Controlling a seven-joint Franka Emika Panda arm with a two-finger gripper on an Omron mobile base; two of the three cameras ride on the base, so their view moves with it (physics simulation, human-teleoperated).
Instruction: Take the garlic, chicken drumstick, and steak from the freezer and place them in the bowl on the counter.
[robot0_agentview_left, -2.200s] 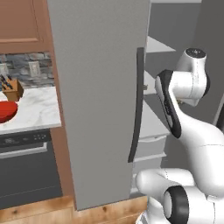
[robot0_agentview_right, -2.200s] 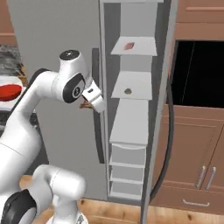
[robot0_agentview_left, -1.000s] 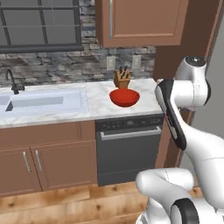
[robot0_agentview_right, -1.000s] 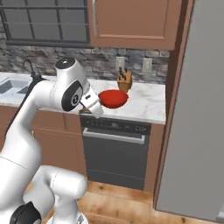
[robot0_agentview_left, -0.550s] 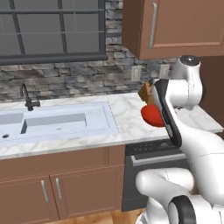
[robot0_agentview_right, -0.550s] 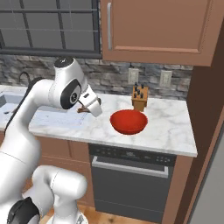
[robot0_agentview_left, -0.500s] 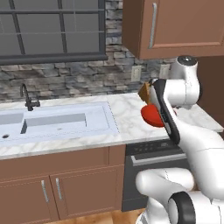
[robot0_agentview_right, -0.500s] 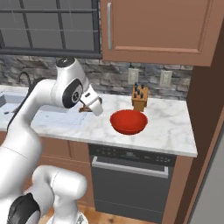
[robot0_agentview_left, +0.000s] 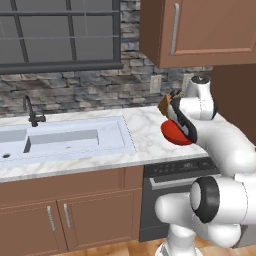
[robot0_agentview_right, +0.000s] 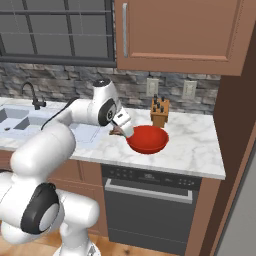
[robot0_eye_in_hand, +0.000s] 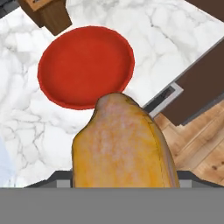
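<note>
The gripper (robot0_agentview_right: 121, 131) holds the drumstick (robot0_eye_in_hand: 124, 146), a golden-brown piece that sticks out past the jaws toward the bowl (robot0_eye_in_hand: 85, 65). The jaws are closed around its thick end, so the fingertips themselves are hidden behind the meat in the hand view. The bowl lies ahead of the jaws and below them, just beyond the tip of the drumstick, and it looks empty. It stands on the counter (robot0_eye_in_hand: 166, 30), with the knife block (robot0_eye_in_hand: 46, 13) just behind its far rim. In the right base view the gripper hangs just beside the near left rim of the bowl, not yet over its middle. I think the drumstick is held high and pointing forward so that it can pass over the rim without touching it. The next move probably needs a short reach forward until the meat is above the red centre, because a release here could drop it on the rim or on the marble.
</note>
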